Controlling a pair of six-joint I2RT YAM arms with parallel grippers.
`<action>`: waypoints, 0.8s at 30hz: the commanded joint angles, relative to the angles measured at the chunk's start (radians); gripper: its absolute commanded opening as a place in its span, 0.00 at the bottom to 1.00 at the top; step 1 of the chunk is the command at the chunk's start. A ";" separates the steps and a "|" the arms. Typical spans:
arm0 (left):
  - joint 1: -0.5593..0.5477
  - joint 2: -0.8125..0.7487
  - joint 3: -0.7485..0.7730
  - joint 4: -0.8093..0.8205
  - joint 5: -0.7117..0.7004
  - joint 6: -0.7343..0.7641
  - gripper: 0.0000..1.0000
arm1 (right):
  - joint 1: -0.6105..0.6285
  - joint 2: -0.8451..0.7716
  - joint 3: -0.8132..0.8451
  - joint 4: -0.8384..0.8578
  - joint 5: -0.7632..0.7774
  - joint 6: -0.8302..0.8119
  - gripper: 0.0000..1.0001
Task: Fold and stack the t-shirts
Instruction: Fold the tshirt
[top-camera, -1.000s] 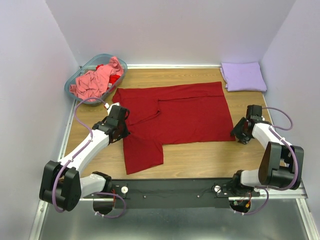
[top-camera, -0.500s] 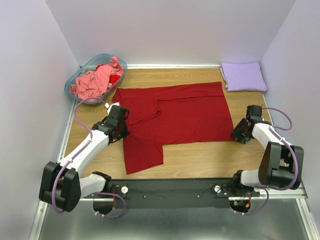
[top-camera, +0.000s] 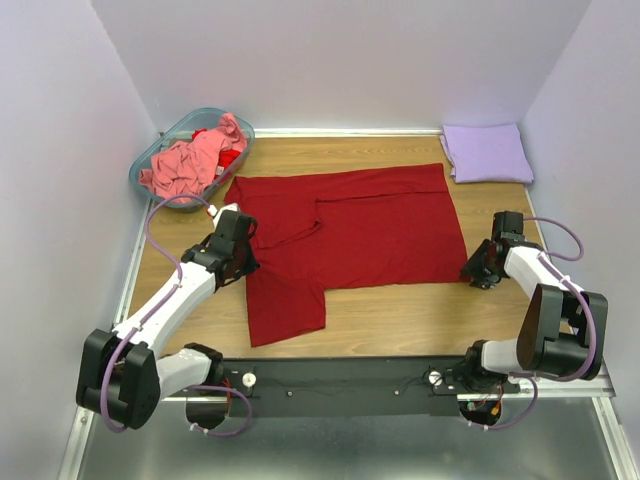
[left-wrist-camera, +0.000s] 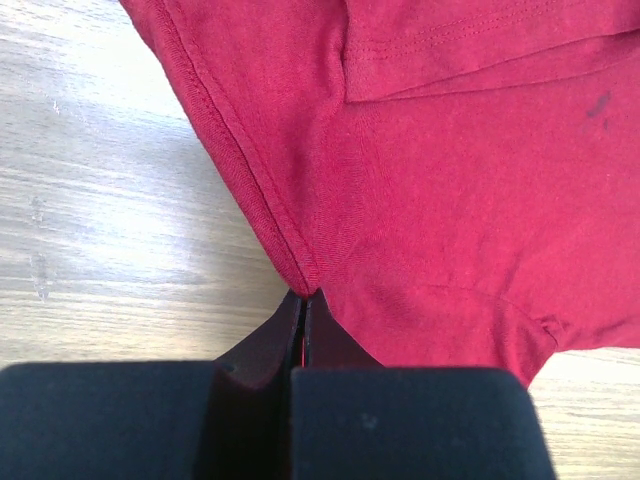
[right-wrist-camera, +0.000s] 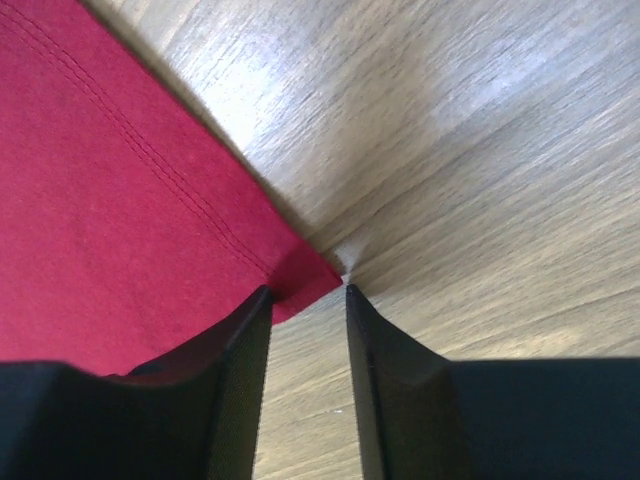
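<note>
Dark red t-shirt (top-camera: 350, 235) lies spread across the middle of the wooden table (top-camera: 400, 320). Body mostly flat. The left part is folded over on itself, and one flap reaches toward the near edge.

Left gripper (top-camera: 244, 266) is raised a little above the table at the shirt's left edge. In the left wrist view its fingers (left-wrist-camera: 250, 350) are pressed together with no gap. The hemmed edge of the red cloth runs straight into the tips, so it is clenched on the dark red t-shirt.

Right gripper (top-camera: 470, 268) is at the shirt's near right corner, down at table level. In the right wrist view the jaws stand apart, and bare wood shows in the gap. The cloth corner reaches the left fingertip and pokes into the gap. It looks unclamped, though the contact point is partly hidden by the finger.

Lavender t-shirt (top-camera: 487, 152) is folded flat in the far right corner of the table, well apart from the red one.

Salmon-pink t-shirt (top-camera: 190, 160) is crumpled inside the teal basket (top-camera: 137, 172) at the far left corner. A bit of brighter red cloth (top-camera: 230, 158) lies beside it in the basket.
</note>
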 joint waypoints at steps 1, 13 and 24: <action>-0.006 -0.024 -0.016 0.015 0.019 0.014 0.00 | -0.007 0.009 0.011 -0.052 0.042 0.001 0.41; -0.006 -0.032 -0.016 0.009 0.027 0.011 0.00 | -0.005 0.020 0.034 -0.012 0.078 -0.013 0.27; -0.005 -0.026 -0.017 0.014 0.031 0.016 0.00 | -0.005 0.017 0.042 0.014 0.065 -0.012 0.34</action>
